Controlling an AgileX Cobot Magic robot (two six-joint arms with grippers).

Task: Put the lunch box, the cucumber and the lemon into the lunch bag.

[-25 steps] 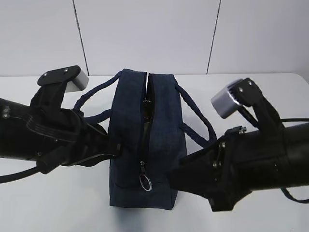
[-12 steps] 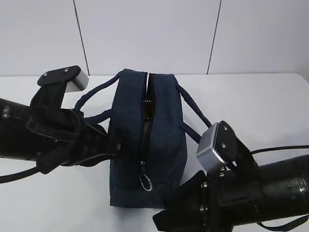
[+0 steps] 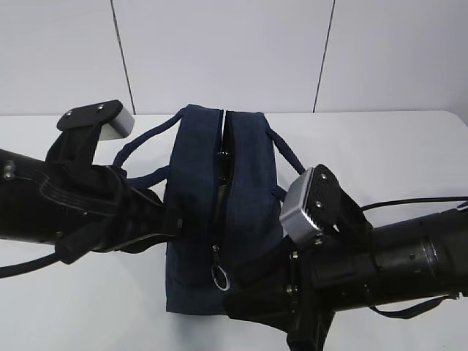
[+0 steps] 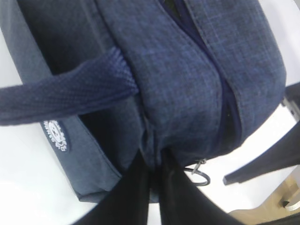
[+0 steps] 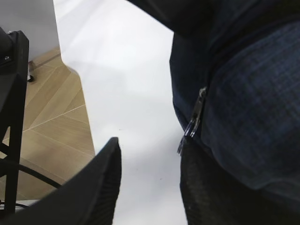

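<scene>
Navy bag (image 3: 219,219) stands mid-table (image 3: 409,146), zipper slit partly open on top, ring pull (image 3: 220,276) at near end. Left gripper (image 4: 154,173) pinches bag's fabric by the strap, fingers clamped together. Right gripper (image 5: 150,183) w/ fingers spread apart, beside the pull, one finger against bag.

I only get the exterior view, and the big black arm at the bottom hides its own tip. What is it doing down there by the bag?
Observer: The right wrist view shows the right fingers spread open, holding nothing.
Visitor: Are they anywhere near the zipper?
Observer: Yes. The ring pull hangs right by one finger, but it is not gripped.
Visitor: And the arm on the other side?
Observer: The left wrist view shows the left fingers pinched shut on the fabric of the lunch bag, close to the end with the pull.
</scene>
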